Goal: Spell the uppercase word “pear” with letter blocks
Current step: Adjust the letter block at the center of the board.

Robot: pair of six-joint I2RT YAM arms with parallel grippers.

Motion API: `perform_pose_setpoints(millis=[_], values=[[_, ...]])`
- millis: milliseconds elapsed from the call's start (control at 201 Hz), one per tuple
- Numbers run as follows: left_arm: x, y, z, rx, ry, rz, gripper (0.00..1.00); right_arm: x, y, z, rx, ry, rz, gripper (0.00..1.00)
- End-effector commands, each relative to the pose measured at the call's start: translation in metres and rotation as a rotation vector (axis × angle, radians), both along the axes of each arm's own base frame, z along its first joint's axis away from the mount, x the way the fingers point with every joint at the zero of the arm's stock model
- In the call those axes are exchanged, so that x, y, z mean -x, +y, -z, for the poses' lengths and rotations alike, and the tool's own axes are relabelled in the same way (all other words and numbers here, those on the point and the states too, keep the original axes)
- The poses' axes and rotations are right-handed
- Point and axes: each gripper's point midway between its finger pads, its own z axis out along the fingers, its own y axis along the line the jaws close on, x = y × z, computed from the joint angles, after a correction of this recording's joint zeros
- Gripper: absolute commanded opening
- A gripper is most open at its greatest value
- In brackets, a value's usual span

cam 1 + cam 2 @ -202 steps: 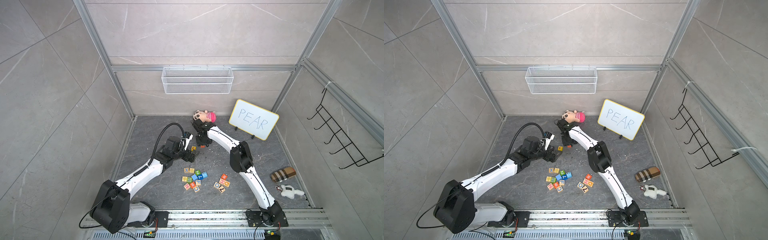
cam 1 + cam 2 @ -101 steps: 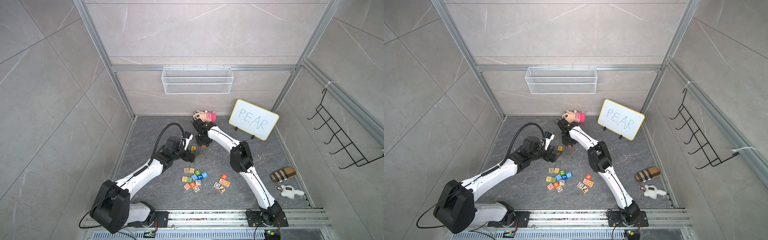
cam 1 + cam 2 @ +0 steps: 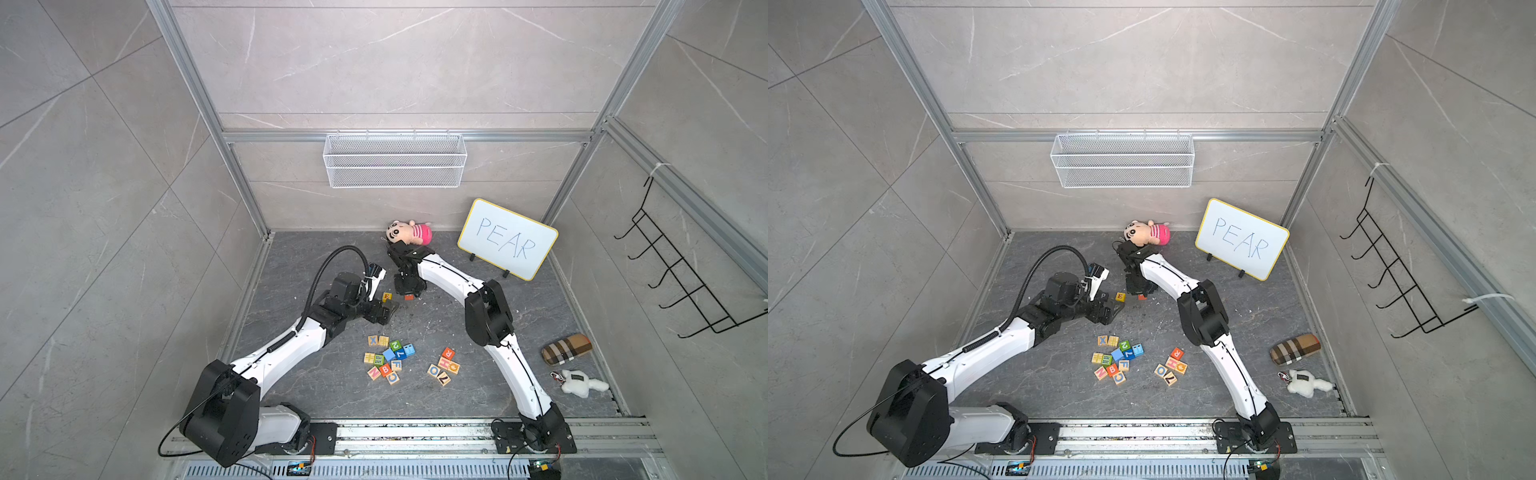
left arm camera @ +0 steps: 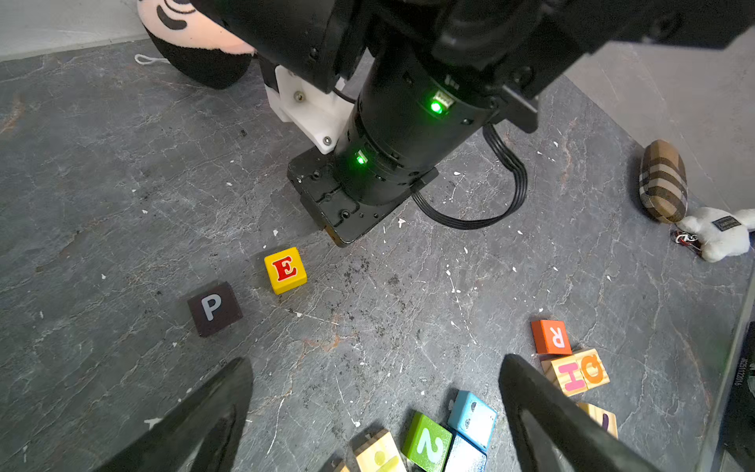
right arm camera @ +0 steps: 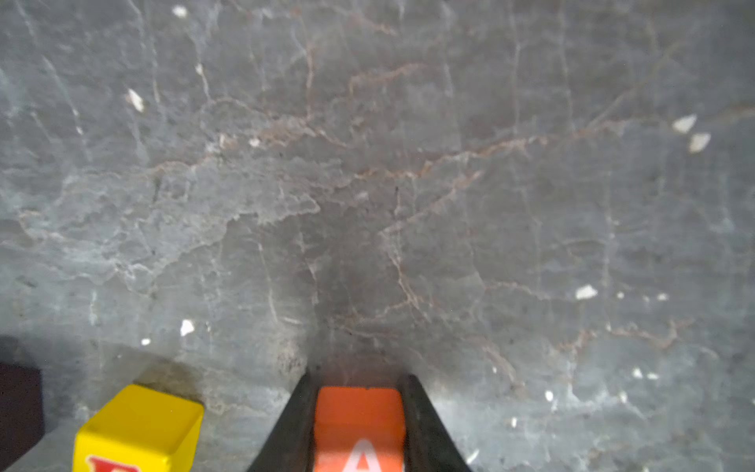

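Whiteboard at the table's 2 o'clock, handwritten "PEAR".
Left gripper: jaws wide apart, holding nothing.
Right gripper: closed on the orange-red A block.
In a top view: black P block; yellow E block at its 3 o'clock, apart; A block at 3 o'clock beyond.
Red R block at 5 o'clock from these, against the wooden H cube.

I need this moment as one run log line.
right gripper: shut on A block | left gripper: open, empty | P block, E block: side by side, apart | R block: beside H block
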Motion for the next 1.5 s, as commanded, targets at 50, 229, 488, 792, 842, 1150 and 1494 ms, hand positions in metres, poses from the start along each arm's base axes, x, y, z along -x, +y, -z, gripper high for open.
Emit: perform_pose_setpoints(millis=[50,229,488,792,842,1150,1494], values=[[0.000,0.000,-0.013,0.022,-0.047,0.007,0.97,0.010,0.003,-0.011,-0.022,0.004,0.031,0.32],[-0.001,-0.001,-0.012,0.030,-0.046,0.008,0.97,0.008,0.013,-0.013,-0.044,0.005,0.022,0.33],[0.001,0.001,-0.010,0.028,-0.046,0.003,0.97,0.009,0.017,-0.012,-0.046,0.004,0.025,0.33],[0.002,0.001,-0.011,0.029,-0.045,0.006,0.97,0.005,0.013,-0.009,-0.024,-0.011,0.032,0.38],[0.002,0.001,-0.012,0.030,-0.048,0.006,0.97,0.004,0.013,-0.009,-0.026,-0.013,0.033,0.40],[0.002,0.001,-0.012,0.033,-0.044,0.006,0.98,0.002,0.014,-0.009,-0.016,-0.014,0.032,0.48],[0.009,-0.006,-0.030,0.074,-0.069,0.056,1.00,0.002,0.013,-0.061,-0.051,-0.084,0.000,0.57]])
